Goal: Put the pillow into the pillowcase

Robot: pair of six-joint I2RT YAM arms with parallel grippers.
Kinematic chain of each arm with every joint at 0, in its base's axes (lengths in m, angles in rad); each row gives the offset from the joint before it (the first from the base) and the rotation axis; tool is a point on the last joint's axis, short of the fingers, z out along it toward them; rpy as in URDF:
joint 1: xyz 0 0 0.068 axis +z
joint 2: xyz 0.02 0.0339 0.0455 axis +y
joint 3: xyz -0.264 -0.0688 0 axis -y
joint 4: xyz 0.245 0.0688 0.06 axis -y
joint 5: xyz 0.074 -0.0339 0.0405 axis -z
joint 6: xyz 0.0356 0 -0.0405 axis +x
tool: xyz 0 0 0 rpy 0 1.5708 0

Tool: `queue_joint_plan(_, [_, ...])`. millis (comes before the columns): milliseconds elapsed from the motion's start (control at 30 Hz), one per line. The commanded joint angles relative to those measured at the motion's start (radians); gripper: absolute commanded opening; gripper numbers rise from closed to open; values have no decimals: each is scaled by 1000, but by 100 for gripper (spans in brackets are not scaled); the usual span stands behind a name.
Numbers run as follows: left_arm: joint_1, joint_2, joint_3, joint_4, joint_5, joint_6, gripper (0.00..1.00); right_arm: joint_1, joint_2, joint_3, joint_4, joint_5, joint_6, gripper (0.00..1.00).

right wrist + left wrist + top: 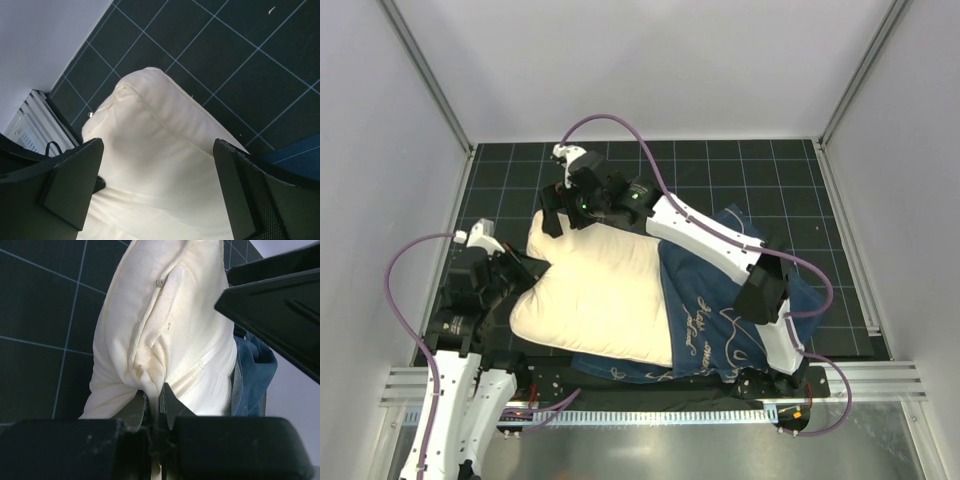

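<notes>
The cream-white pillow (600,295) lies on the dark grid mat, its right end covered by the navy-blue pillowcase (720,330). My left gripper (525,275) is at the pillow's left edge, shut on a pinch of its fabric (154,400). The pillow (170,330) bulges away from the jaws, and the pillowcase (252,375) shows beyond it. My right gripper (565,215) hovers over the pillow's far-left corner. Its fingers stand wide apart and empty (160,195) above the pillow (155,150). A bit of the pillowcase (300,150) shows at the right edge.
White walls with metal posts enclose the mat (750,170) on three sides. A metal rail (650,385) runs along the near edge by the arm bases. The right arm (710,235) stretches across the pillowcase. Purple cables (405,290) loop from both arms.
</notes>
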Motion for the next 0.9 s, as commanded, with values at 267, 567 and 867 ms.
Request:
queue_joint_plan(267, [-8, 29, 42, 75, 151, 59, 0, -32, 33, 12, 141, -161, -213, 99])
queue_joint_plan(567, [-6, 46, 53, 68, 151, 93, 0, -92, 62, -57, 204, -603, -174, 93])
queue_joint_plan(867, [-6, 61, 70, 69, 150, 96, 8, -94, 30, -100, 190, -593, -198, 5])
